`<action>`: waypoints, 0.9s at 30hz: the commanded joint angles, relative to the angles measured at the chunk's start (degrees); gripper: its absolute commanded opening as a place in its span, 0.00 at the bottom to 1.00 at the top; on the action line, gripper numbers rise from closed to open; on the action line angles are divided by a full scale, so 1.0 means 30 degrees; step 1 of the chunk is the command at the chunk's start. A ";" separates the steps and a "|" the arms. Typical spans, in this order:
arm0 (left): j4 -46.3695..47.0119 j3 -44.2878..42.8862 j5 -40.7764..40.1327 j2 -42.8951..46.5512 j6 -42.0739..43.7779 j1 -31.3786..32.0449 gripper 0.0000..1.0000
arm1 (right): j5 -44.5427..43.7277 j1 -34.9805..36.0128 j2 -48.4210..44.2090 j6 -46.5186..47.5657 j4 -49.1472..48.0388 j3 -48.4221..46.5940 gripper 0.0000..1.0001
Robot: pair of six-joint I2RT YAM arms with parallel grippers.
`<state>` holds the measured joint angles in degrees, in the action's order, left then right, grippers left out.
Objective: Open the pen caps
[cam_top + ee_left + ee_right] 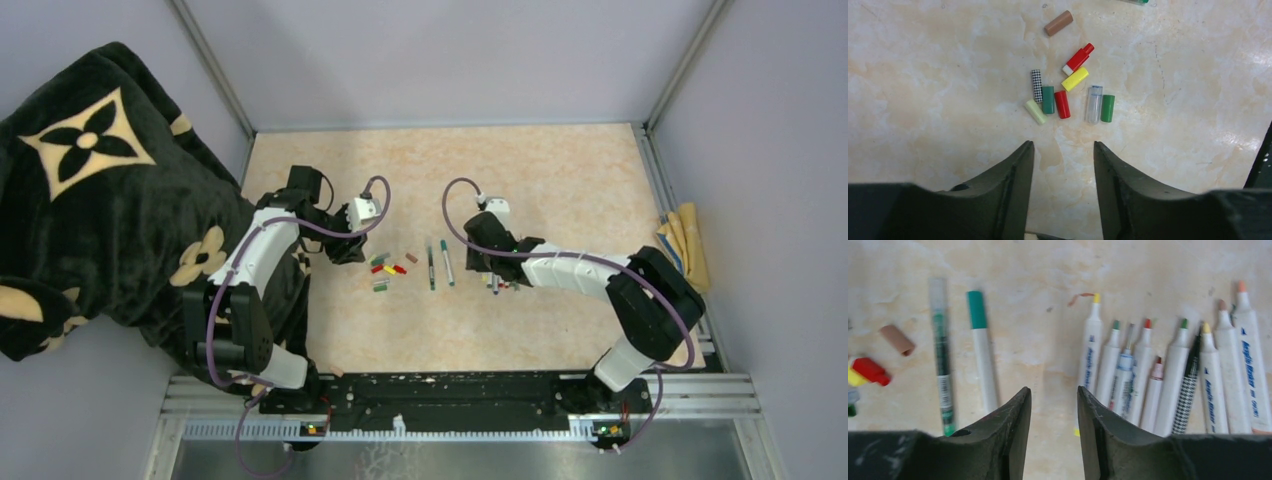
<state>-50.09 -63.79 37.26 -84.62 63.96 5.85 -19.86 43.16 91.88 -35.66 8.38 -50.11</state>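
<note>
Left fingers parted; pen caps lie loose

pen caps: brown, yellow, pale green, clear, two dark green, two red (one with a white band), one black-white houndstooth
pens: white barrels, blue lettering; tips yellow, green, red, orange
houndstooth pen: black-white check barrel
capped pen: teal-green cap, white barrel
clear pen: green inside
tabletop: peach-cream marbling
cloth: black, cream flower motifs
</note>
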 commanded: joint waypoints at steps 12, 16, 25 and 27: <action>-0.0356 -0.0458 0.1235 0.0659 0.0025 -0.0582 0.99 | 0.0035 0.2386 0.3854 0.0441 -0.0137 -0.4697 0.41; -0.0430 -0.0572 0.1347 0.0725 0.0011 -0.0729 0.99 | -0.0028 0.2401 0.4176 0.0656 -0.0151 -0.4472 0.36; -0.0062 -0.1322 0.1749 0.0557 -0.1202 -0.0806 0.99 | -0.0429 0.2628 0.4347 0.1136 -0.0166 -0.3244 0.24; 0.0193 -0.1543 0.1783 0.0593 -0.1673 -0.0806 0.99 | -0.0495 0.2636 0.4182 0.1182 -0.0143 -0.2933 0.17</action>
<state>-50.13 -65.84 39.75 -83.66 61.69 3.79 -19.86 50.17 104.73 -33.23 8.19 -60.47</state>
